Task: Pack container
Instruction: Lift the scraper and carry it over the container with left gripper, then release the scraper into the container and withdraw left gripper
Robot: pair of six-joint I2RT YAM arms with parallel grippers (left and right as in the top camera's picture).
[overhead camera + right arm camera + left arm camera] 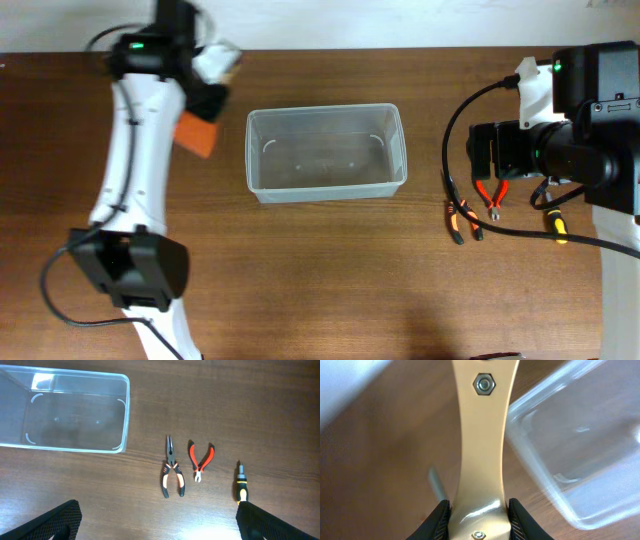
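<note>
We log the container (326, 190), clear and upright, between the two grippers. Left gripper (479, 510): just off the container's left end, fingers clamped on a tan flat bar (480, 435) bearing a hex bolt (483, 383). Right gripper (157, 507): fingers spread wide. Right of the container we count orange-handled pliers (172, 472), red cutters (201, 460) and a yellow-black screwdriver (241, 487).

Even light (glare on metal tool (481, 445))

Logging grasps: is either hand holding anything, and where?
Left hand grips a tan bolted bar at its near end; right hand holds nothing.
</note>
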